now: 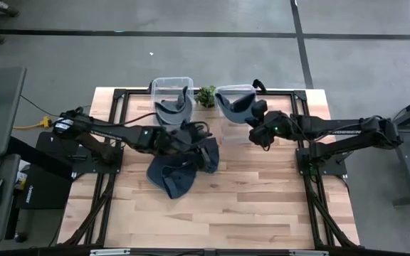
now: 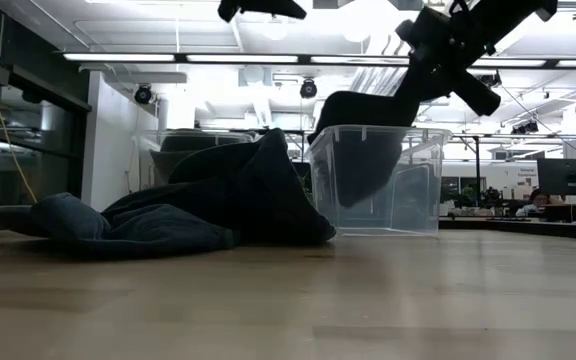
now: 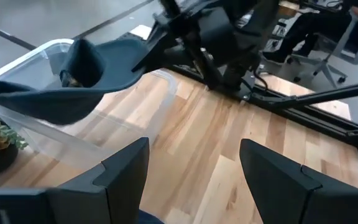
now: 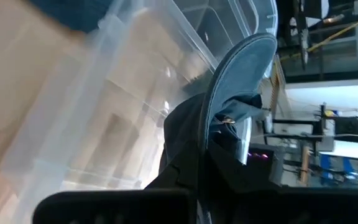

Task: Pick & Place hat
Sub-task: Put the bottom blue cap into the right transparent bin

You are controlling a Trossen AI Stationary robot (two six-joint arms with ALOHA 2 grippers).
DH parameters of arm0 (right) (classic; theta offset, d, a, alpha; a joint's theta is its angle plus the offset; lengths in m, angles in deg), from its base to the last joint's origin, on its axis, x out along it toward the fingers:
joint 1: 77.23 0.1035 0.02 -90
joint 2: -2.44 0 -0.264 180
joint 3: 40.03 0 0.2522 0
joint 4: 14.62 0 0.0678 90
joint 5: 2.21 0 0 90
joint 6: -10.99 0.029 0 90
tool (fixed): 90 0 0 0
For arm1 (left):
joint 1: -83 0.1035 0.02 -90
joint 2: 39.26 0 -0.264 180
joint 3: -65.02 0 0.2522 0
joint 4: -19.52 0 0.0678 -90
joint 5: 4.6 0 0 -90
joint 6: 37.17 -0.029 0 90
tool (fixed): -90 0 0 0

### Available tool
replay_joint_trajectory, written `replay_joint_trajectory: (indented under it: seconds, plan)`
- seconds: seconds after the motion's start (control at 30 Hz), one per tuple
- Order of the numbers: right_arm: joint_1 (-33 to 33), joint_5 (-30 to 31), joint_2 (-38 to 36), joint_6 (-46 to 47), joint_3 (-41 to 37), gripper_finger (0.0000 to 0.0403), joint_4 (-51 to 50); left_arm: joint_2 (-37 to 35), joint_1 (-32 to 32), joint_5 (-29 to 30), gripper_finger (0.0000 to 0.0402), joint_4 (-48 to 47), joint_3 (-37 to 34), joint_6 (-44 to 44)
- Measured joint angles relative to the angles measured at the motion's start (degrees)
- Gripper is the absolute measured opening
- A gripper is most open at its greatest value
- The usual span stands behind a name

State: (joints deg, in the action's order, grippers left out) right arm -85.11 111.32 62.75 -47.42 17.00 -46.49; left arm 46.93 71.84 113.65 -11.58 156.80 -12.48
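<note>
Above the right clear bin (image 1: 235,103), my right gripper (image 1: 257,117) is shut on a dark blue hat (image 3: 73,81). In the low view the hat (image 2: 356,140) reaches down inside the bin's walls (image 2: 418,185). A pile of dark blue hats (image 1: 180,169) lies on the table's middle, also seen in the low view as the pile (image 2: 188,205). Over the pile's far edge my left gripper (image 3: 194,144) stands open, nothing between its fingers, pointing toward the right bin. The left clear bin (image 1: 171,96) holds another hat. My right gripper pinches the hat at its edge nearest the arm (image 4: 194,146) between its two shut fingers. It comes slanting down from the table's right side. The brim (image 4: 238,68) runs on away from the fingers. The hat hangs tilted, its lower part (image 2: 353,175) inside the bin.
A small green plant (image 1: 206,96) stands between the two bins at the table's far edge. Bare wooden tabletop (image 1: 212,213) lies on the near side of the pile. Black frame rails (image 1: 319,192) run along both sides of the table.
</note>
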Motion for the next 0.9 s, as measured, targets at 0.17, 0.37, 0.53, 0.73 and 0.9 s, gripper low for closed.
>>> replay_joint_trajectory:
  seconds: [0.17, 0.37, 0.53, 0.73, 0.9]
  plan:
    - [-0.91, -2.25, 1.16, 0.53, -0.02, 0.0003, 0.0, 0.0, -2.35, 2.26, 0.0247, 0.06, 0.0, 0.52]
    - [-1.98, -1.92, 4.03, 0.03, -0.04, 0.0002, 0.67, 0.39, -4.49, 5.12, 0.0247, 0.42, 0.0, 1.36]
    - [-3.18, -1.76, 7.14, -1.63, -0.04, 0.0006, 2.84, 0.39, -5.59, 5.79, 0.0247, 0.54, 0.0, 1.55]
    - [-3.44, 2.35, 9.55, -3.74, -0.04, 0.0007, 2.53, 0.39, -5.88, 5.99, 0.0247, 0.46, 0.0, 2.6]
    - [-3.37, 3.56, 9.07, -3.7, -0.04, 0.0029, 2.96, 0.39, -5.88, 5.96, 0.0247, 0.45, 0.0, 2.62]
